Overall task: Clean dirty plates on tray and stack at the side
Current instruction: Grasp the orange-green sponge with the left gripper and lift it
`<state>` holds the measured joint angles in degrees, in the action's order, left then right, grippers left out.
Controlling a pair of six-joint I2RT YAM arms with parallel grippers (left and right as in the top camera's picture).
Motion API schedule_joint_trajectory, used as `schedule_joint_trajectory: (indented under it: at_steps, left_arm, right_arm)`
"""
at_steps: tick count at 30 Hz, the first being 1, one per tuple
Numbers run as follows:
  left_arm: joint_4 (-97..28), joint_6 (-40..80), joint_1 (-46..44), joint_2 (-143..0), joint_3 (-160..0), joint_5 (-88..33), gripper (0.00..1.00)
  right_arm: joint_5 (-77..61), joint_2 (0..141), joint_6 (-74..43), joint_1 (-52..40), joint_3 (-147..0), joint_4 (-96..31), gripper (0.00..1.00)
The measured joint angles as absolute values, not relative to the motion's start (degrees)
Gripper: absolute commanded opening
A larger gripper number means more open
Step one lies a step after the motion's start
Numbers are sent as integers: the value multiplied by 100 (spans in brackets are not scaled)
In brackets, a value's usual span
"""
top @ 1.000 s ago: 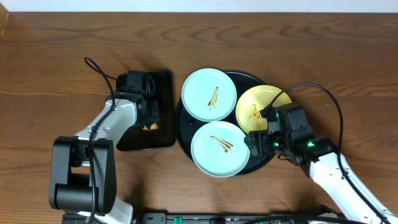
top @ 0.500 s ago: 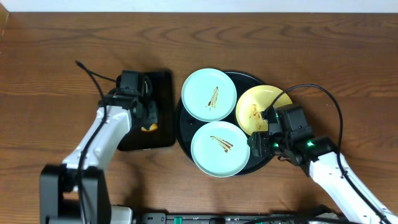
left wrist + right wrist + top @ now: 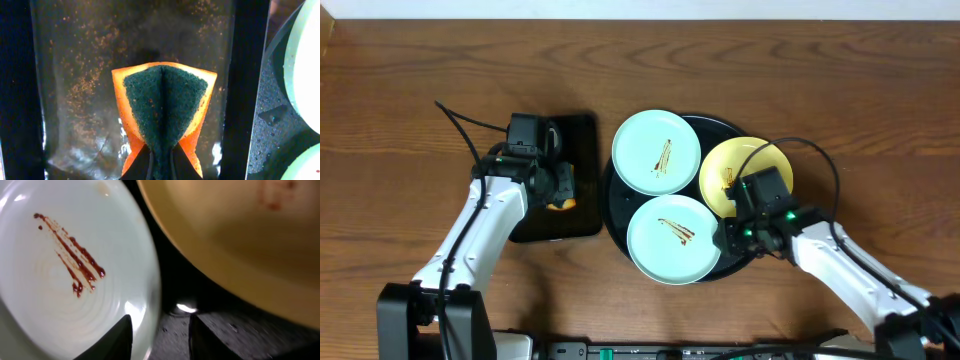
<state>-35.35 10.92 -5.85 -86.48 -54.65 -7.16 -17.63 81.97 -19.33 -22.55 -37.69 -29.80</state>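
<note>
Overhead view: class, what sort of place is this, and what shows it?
Likely a robot test bench staged for dishwashing: robot arms at a wooden table, sauce-streaked plates on a round black tray, a scouring sponge.

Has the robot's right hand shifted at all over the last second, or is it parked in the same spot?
Yes. Against the black tray, the right hand has slid slightly left, farther over the yellow plate.
</note>
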Motion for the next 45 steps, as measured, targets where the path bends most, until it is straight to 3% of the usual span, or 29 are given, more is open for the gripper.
schedule_joint_trajectory:
  at_steps: [6, 14, 20, 29, 45]
  left_arm:
    - [-3557, 1092, -585, -8648, -5465, -718, 7]
    - [-3273, 1092, -585, -8648, -5465, -602, 7]
    - [-2845, 1026, -585, -8309, -5443, -189, 8]
    - [-2663, 934, -585, -7456, -5443, 200, 7]
    - [-2508, 895, -585, -7413, -5443, 515, 7]
  right_arm:
    - [-1813, 8508, -2047, -2445, -3769, -2845, 29]
    - [-1802, 8523, -2178, -2445, -3769, -2836, 13]
    - [-1712, 8523, -2215, -2445, -3769, -2808, 8]
    - [-1559, 8523, -2220, -2445, -3769, -2801, 7]
    - [-1531, 8523, -2220, -2445, -3769, -2773, 6]
